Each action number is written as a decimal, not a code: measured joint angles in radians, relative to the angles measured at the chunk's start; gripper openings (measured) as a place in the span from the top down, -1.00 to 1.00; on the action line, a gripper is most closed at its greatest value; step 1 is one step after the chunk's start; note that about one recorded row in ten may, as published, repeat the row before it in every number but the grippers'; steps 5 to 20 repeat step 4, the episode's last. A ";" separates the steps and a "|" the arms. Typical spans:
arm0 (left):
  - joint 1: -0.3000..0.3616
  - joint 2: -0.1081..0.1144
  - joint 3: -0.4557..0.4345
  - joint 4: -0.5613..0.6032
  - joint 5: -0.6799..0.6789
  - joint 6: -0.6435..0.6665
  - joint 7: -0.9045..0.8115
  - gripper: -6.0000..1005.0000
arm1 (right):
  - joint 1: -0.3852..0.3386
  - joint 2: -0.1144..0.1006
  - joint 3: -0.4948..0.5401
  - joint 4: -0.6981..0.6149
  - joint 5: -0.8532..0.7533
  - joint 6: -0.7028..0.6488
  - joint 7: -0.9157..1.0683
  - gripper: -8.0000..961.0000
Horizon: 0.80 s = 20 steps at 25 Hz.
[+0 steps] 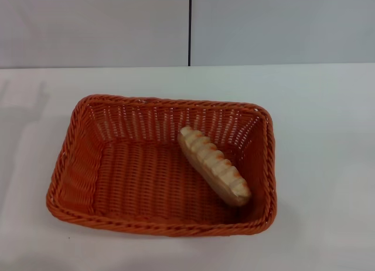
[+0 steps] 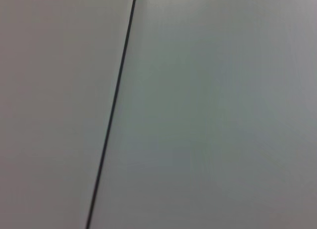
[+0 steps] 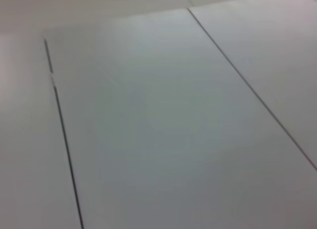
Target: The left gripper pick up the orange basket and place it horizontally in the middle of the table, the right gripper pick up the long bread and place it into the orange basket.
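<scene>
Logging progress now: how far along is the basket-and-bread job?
Both steps look done: the orange basket lies lengthwise across the middle of the table, and the long bread rests inside it. Nothing is in hand; neither gripper is in view. Nothing visible remains.

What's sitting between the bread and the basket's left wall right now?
Nothing: in the head view, only bare woven floor lies between the bread and the left wall of the basket.

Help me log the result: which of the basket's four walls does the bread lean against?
The long bread rests against the robot's right-hand short wall of the orange basket, angled from that wall's near corner toward the far wall.
</scene>
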 joint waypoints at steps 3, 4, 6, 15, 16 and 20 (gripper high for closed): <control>-0.002 0.000 0.004 -0.016 0.006 -0.005 0.001 -0.62 | 0.007 -0.007 0.001 -0.019 0.001 -0.013 0.018 -0.63; -0.002 0.000 0.004 -0.016 0.006 -0.005 0.001 -0.62 | 0.007 -0.007 0.001 -0.019 0.001 -0.013 0.018 -0.63; -0.002 0.000 0.004 -0.016 0.006 -0.005 0.001 -0.62 | 0.007 -0.007 0.001 -0.019 0.001 -0.013 0.018 -0.63; -0.002 0.000 0.004 -0.016 0.006 -0.005 0.001 -0.62 | 0.007 -0.007 0.001 -0.019 0.001 -0.013 0.018 -0.63; -0.002 0.000 0.004 -0.016 0.006 -0.005 0.001 -0.62 | 0.007 -0.007 0.001 -0.019 0.001 -0.013 0.018 -0.63; -0.002 0.000 0.004 -0.016 0.006 -0.005 0.001 -0.62 | 0.007 -0.007 0.001 -0.019 0.001 -0.013 0.018 -0.63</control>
